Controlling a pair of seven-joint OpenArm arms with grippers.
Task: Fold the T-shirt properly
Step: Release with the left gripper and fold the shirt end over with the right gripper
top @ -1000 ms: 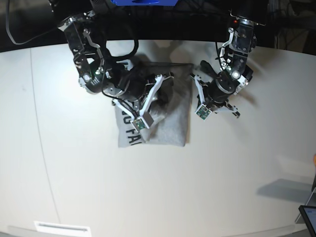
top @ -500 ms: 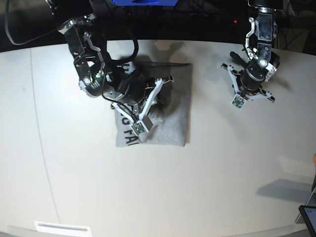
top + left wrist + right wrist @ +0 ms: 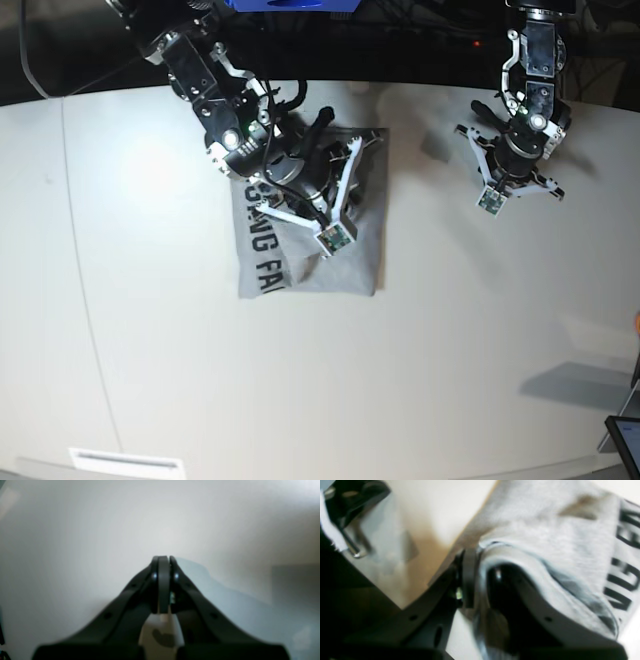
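Note:
The grey T-shirt (image 3: 355, 255) lies folded in a rough rectangle on the white table, with black lettering (image 3: 258, 245) along its left edge. My right gripper (image 3: 305, 185) is well above the shirt's upper half. In the right wrist view a fold of the T-shirt (image 3: 545, 530) drapes over one finger and fills the narrow gap at my right gripper (image 3: 482, 562). The picture is blurred, so a pinch cannot be made out. My left gripper (image 3: 512, 160) hovers at the back right, away from the shirt. In its own view my left gripper (image 3: 163, 558) is shut on nothing.
The white table (image 3: 450, 350) stretches to the front and right of the shirt. Its curved far edge runs just behind both arms. A dark object (image 3: 625, 440) sits at the front right corner, and a white label (image 3: 125, 462) lies at the front left.
My left arm pulled away from the shirt's right edge to the back right. My right arm shifted slightly right and back over the shirt, and its jaws eased slightly apart.

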